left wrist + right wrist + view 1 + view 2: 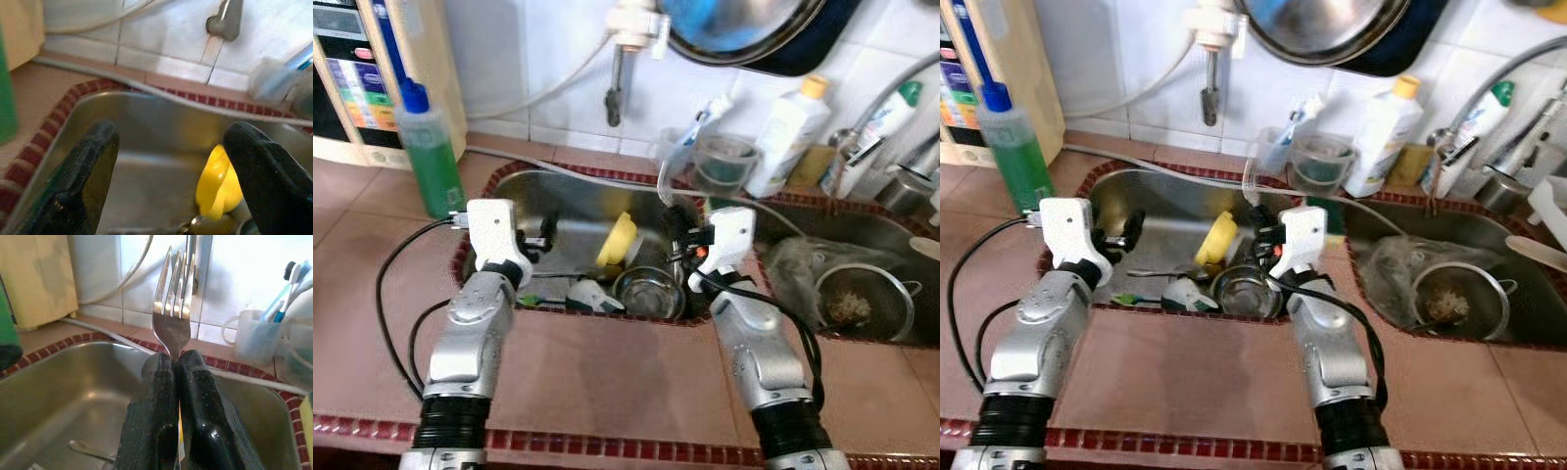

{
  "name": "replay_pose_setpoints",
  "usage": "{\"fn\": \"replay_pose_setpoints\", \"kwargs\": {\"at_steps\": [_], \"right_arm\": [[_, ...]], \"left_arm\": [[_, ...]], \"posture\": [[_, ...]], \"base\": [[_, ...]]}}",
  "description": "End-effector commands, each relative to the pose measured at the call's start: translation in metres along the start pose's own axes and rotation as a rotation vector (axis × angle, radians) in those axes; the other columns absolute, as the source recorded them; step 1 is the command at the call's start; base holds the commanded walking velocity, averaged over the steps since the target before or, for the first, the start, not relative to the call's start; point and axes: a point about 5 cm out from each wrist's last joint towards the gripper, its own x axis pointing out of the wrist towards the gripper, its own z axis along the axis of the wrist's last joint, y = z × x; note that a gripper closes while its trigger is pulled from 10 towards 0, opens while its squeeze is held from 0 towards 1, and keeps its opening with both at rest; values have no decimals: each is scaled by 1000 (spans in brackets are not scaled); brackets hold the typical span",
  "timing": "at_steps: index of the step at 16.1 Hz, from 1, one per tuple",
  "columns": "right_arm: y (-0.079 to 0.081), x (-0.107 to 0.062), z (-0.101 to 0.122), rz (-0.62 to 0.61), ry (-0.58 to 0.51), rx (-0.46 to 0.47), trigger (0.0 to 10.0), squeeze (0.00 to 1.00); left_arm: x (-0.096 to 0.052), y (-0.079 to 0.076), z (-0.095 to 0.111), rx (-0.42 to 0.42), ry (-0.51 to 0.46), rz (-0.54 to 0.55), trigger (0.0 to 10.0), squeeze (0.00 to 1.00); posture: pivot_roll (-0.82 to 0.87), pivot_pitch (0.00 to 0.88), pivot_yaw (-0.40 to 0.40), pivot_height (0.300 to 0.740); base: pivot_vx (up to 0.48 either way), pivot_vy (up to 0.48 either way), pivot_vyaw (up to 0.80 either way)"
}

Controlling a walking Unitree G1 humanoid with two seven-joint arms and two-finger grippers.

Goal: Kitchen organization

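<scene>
A steel fork stands tines-up, pinched by its handle in my right gripper, which is shut on it above the right side of the left sink. My left gripper hangs open over the sink's left side with nothing between its black fingers. Down in the sink lie a yellow plastic piece, a small steel bowl, a white and green utensil and a spoon.
A green bottle stands on the counter left of the sink. Behind it are a tap, a clear cup with toothbrushes and a white bottle. The right sink holds a metal strainer.
</scene>
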Motion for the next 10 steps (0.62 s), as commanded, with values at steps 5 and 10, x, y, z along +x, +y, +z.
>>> {"fn": "replay_pose_setpoints", "kwargs": {"at_steps": [5, 10], "right_arm": [[-45, -1, 11, -122, 27, -47, 10000, 0], [-69, 1, 29, -118, 27, -118, 10000, 0]], "left_arm": [[-2, -33, 5, 76, 7, -152, 10000, 0], [-11, -43, 15, 47, 4, -241, 10000, 0]], "posture": [[-32, 0, -109, 740], [-61, 64, -102, 740]], "base": [[0, 0, 0], [0, 0, 0]]}}
